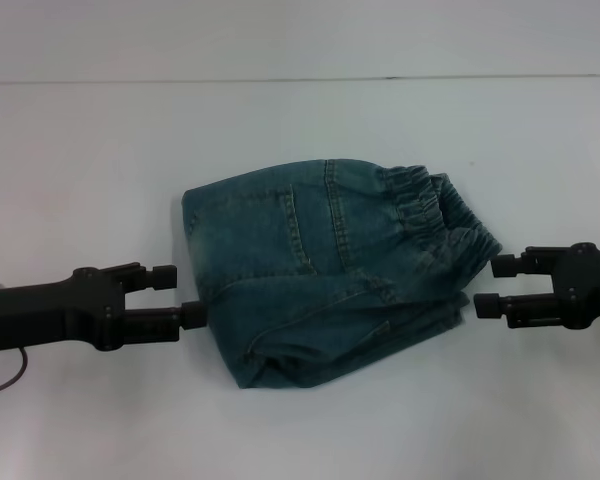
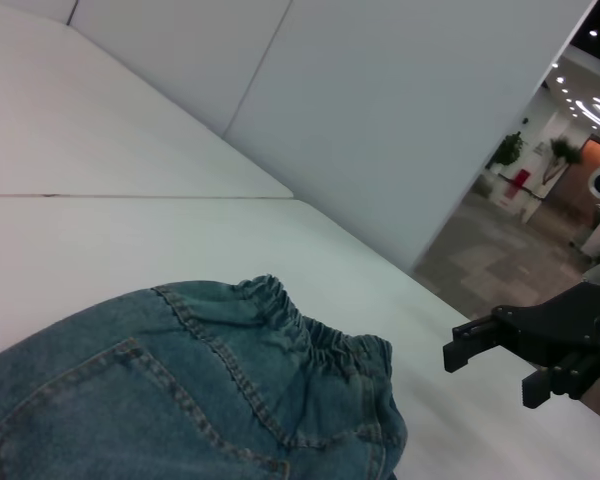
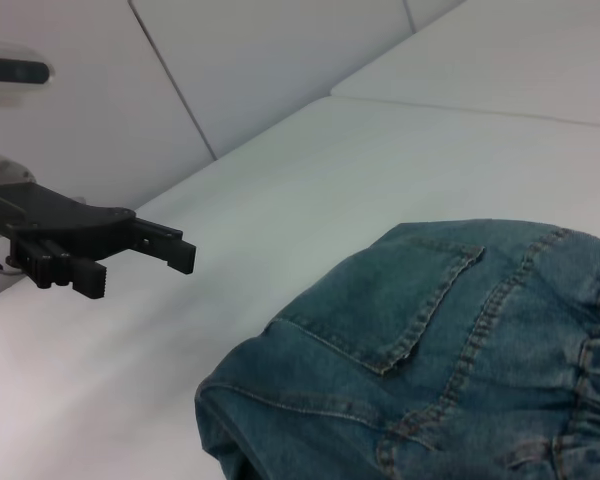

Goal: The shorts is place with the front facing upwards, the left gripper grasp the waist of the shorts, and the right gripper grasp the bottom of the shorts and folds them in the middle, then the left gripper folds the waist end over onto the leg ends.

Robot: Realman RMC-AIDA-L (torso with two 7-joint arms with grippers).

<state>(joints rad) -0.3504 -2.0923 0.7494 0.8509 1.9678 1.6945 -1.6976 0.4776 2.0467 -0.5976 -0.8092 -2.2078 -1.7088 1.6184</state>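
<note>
The shorts (image 1: 310,265) lie as a folded blue-green denim bundle in the middle of the white table, with a stitched patch pocket (image 3: 400,305) facing up. The gathered waist (image 1: 430,210) is at the bundle's right end. I cannot pick out the leg ends in the folds. My left gripper (image 1: 178,295) stands open just off the shorts' left edge, holding nothing. My right gripper (image 1: 490,286) stands open just off the right edge below the waist, also empty. The left wrist view shows the waist (image 2: 320,340) with the right gripper (image 2: 495,372) beyond it. The right wrist view shows the left gripper (image 3: 135,272) past the shorts (image 3: 430,360).
The white table (image 1: 100,160) spreads around the shorts, and its far edge meets a pale wall. A thin black cable (image 1: 10,378) hangs under the left arm. Beyond the table's right side the left wrist view shows an open hall (image 2: 540,200).
</note>
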